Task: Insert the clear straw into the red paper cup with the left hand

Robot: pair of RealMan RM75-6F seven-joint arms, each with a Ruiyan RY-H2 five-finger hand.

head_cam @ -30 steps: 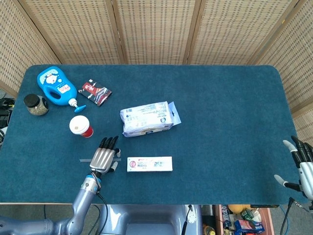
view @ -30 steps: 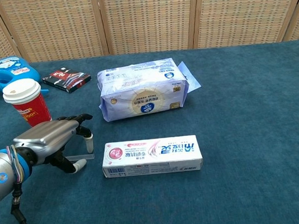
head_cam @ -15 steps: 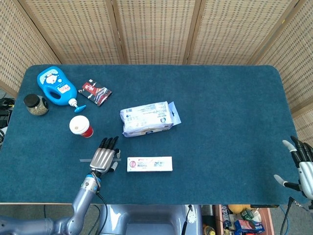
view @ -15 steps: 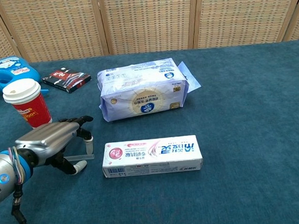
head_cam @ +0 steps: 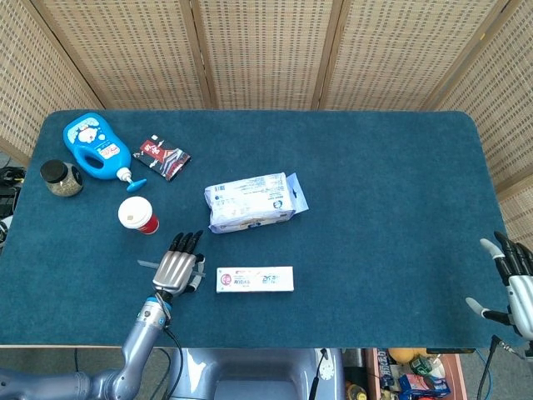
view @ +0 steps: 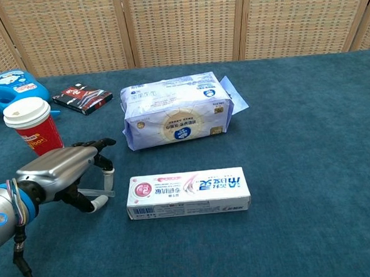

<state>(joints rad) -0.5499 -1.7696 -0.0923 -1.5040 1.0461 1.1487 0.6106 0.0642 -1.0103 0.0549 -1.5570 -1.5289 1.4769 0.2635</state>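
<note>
A toothpaste box [view: 188, 193] lies near a wipes pack [view: 177, 111] on the blue table [head_cam: 383, 192].

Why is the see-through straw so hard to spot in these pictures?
Head view: the straw is only a thin pale line poking out beside the left hand. Chest view: it is clear, so the blue table shows through.

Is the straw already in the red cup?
No. The straw lies under the left hand, beside the lidded red cup.
</note>
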